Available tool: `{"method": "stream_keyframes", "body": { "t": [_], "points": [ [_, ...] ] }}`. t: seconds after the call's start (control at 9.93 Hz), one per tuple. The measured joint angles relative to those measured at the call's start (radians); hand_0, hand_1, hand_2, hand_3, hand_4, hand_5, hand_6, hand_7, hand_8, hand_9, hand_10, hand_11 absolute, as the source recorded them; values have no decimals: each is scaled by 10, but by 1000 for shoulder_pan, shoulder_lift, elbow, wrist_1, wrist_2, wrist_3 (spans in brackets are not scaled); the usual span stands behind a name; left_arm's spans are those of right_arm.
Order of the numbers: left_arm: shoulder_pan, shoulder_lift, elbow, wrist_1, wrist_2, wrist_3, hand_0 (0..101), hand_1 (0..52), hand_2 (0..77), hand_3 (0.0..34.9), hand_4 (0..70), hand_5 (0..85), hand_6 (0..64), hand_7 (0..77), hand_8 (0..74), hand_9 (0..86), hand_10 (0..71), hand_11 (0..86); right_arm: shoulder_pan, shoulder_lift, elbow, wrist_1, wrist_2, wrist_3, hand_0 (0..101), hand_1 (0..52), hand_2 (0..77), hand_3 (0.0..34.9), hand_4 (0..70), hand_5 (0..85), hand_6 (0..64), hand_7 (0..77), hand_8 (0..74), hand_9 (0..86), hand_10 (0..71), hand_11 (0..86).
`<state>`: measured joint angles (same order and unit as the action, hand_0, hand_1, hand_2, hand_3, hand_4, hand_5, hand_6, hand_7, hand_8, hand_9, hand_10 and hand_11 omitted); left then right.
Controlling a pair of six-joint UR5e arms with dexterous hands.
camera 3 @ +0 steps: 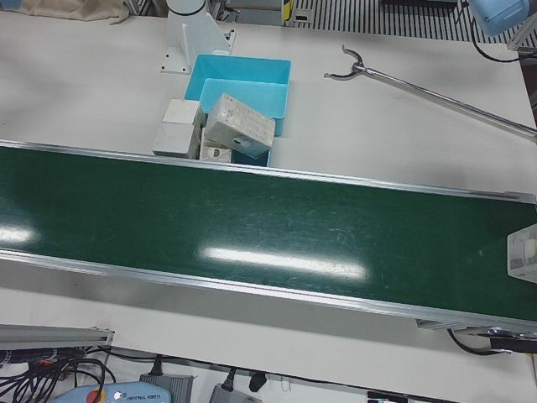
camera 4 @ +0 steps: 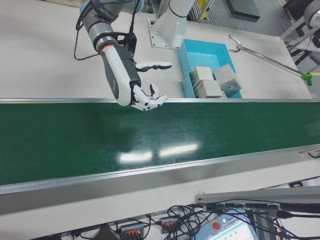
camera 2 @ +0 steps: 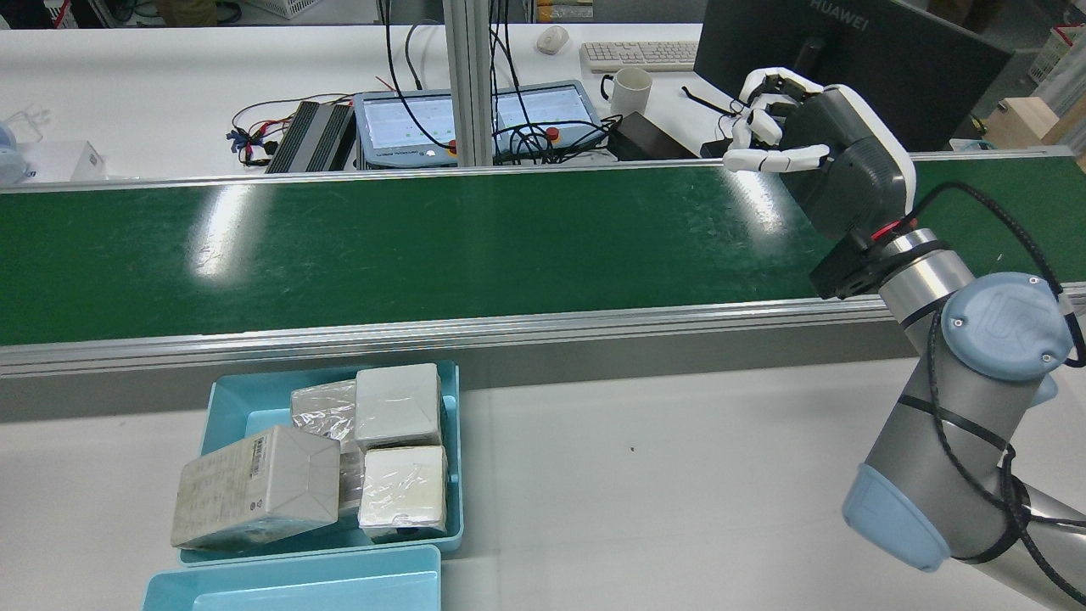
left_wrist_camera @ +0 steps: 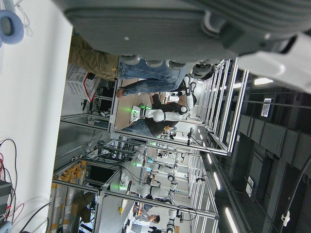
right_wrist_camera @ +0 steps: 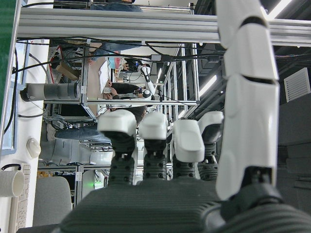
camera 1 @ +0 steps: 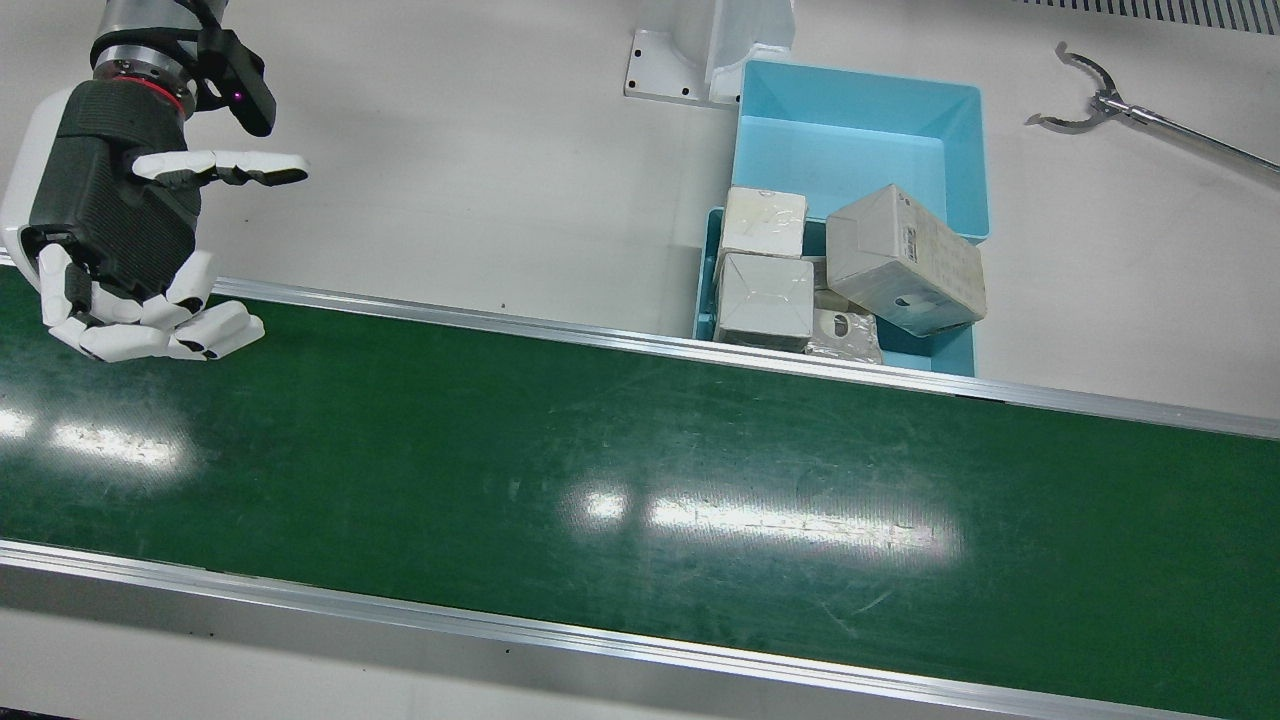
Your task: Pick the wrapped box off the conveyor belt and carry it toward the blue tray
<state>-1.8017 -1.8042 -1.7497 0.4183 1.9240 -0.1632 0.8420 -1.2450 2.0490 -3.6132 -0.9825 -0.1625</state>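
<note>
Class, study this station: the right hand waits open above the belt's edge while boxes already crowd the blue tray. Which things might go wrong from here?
1. The nearer blue tray is crowded: the big wrapped box leans tilted on the others, so another might slide off.
2. A new box is only entering at the belt's far end, well away from the right hand; a mistimed grasp may miss it.

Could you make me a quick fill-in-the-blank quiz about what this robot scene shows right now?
1. The conveyor belt is ____ in colour.
2. The right hand holds ____.
3. The wrapped boxes already sorted lie in a ____ tray.
4. The metal grabber tool lies on the ____ table.

Missing words: green; nothing; blue; white
</note>
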Motion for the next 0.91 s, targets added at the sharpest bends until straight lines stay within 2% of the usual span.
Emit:
{"method": "stream_keyframes", "body": {
  "t": [0.1, 0.2, 0.3, 0.4, 0.5, 0.6, 0.71, 0.81, 0.91],
  "points": [
    [0, 0, 0, 0, 0, 0, 0, 0, 11, 0, 5, 11, 5, 5, 5, 0, 5, 5, 0, 0, 1, 0, -7, -1, 483, 158, 93, 1, 120, 453, 513, 589, 475, 475, 442, 453],
    [0, 0, 0, 0, 0, 0, 0, 0, 11, 0, 5, 11, 0, 5, 5, 0, 5, 5, -1, 1, 0, 2, -10, -1, 473, 104, 65, 3, 27, 136, 273, 327, 191, 185, 136, 180],
    [0, 0, 0, 0, 0, 0, 0, 0, 11, 0, 5, 11, 0, 5, 5, 0, 5, 5, -4, 2, -2, 4, -11, -1, 473, 104, 65, 3, 27, 136, 273, 327, 191, 185, 136, 180],
    [0, 0, 0, 0, 0, 0, 0, 0, 11, 0, 0, 11, 5, 5, 5, 5, 5, 0, -7, 4, -5, 6, -11, 1, 468, 115, 49, 4, 76, 60, 185, 229, 65, 93, 0, 76],
    [0, 0, 0, 0, 0, 0, 0, 0, 11, 0, 5, 11, 5, 5, 5, 0, 5, 5, -10, 7, -8, 8, -11, 2, 467, 120, 49, 4, 93, 11, 93, 131, 0, 16, 0, 16],
    [0, 0, 0, 0, 0, 0, 0, 0, 11, 0, 5, 11, 0, 5, 5, 0, 5, 0, -12, 8, -10, 9, -10, 2, 467, 120, 76, 0, 76, 22, 0, 33, 38, 11, 0, 16],
    [0, 0, 0, 0, 0, 0, 0, 0, 11, 0, 5, 11, 0, 5, 5, 0, 5, 0, -14, 9, -19, 13, -9, 2, 467, 120, 76, 0, 76, 22, 0, 33, 38, 11, 0, 16],
    [0, 0, 0, 0, 0, 0, 0, 0, 11, 0, 5, 11, 5, 5, 5, 5, 5, 0, -14, 10, -32, 26, -10, 2, 467, 131, 82, 0, 82, 33, 65, 142, 38, 87, 0, 16],
    [0, 0, 0, 0, 0, 0, 0, 0, 11, 0, 5, 11, 5, 5, 5, 5, 5, 0, -14, 10, -42, 41, -10, 2, 467, 131, 82, 0, 104, 76, 93, 185, 44, 65, 0, 16]
  ]
}}
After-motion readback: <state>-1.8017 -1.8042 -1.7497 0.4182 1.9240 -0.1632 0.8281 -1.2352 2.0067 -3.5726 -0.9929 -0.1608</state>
